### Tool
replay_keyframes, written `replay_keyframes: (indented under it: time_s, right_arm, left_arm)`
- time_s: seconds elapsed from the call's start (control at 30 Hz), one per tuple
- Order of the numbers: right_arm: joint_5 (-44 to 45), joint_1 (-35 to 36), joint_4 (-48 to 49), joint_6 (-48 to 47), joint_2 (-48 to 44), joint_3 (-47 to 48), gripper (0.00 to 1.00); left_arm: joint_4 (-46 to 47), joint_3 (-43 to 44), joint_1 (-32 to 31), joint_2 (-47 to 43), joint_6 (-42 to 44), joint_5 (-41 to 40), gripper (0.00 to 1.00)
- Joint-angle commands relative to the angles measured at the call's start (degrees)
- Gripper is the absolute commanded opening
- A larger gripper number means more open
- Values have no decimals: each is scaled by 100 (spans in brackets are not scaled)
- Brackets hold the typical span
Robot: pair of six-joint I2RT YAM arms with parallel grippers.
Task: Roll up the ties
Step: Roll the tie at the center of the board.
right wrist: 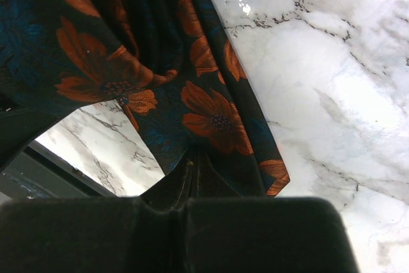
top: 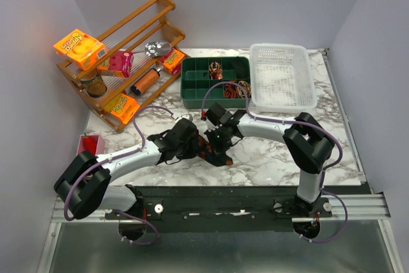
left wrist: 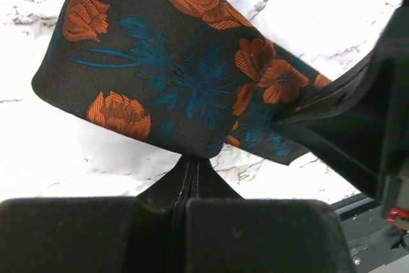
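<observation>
Far left of the green tray, a wooden rack leans against the wall and carries orange packets and other small goods. A red bin stands left of and nearer than the tray, at the table edge.

The left gripper lies nearer than the tray, in front of its left end. Left wrist view: its jaws are pressed together, pinching an edge of the tie, with no gap showing.

The tie, dark with orange flowers and blue leaves, is held between both grippers directly in front of the tray, over the marble.

The right gripper is just beside the left one, in front of the tray's middle. Right wrist view: its jaws are likewise closed tight on a fold of the tie.

Rolled ties sit in compartments of the tray. A white basket stands touching the tray's right side.
</observation>
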Motion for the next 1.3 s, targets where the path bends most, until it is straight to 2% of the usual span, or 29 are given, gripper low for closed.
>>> replay_keyframes:
  time_s: [0.0, 0.2, 0.37, 0.4, 0.43, 0.53, 0.6, 0.7, 0.73, 0.83, 1.1, 1.27]
  right_arm:
    - [73, 10, 64, 5, 280, -79, 3]
    - [47, 10, 29, 5, 227, -53, 3]
    - [12, 1, -129, -21, -211, 70, 3]
    - [-6, 10, -173, -38, -282, 105, 3]
    - [-6, 10, -200, -39, -343, 210, 3]
    - [-76, 45, -331, -91, -555, 377, 3]
    - [-102, 62, -419, -135, -590, 570, 3]
    - [-120, 132, -463, -170, -555, 817, 3]
    - [-120, 150, -455, -179, -520, 869, 3]
    - [-120, 203, -402, -188, -328, 1054, 3]
    - [20, 212, -314, -276, 227, 1608, 3]
    - [99, 221, -340, -250, 473, 1845, 3]
  left_arm:
    - [175, 154, 6, -52, 41, -229, 0]
    - [193, 102, 6, 142, 94, -106, 0]
    - [70, -4, 6, -42, 217, 192, 2]
    - [17, -30, -11, -104, 243, 254, 6]
    - [-105, -48, -20, -261, 261, 298, 17]
    - [-491, -92, -20, -604, 401, 509, 35]
    - [-703, -48, -11, -973, 524, 579, 41]
    - [-1125, 179, 111, -1387, 639, 579, 57]
    - [-1239, 250, 277, -1466, 683, 606, 63]
    - [-1240, 487, 655, -1555, 849, 772, 71]
    - [-722, 726, 2192, -633, 1474, 1580, 74]
    - [288, 331, 2739, -149, 1579, 2467, 74]
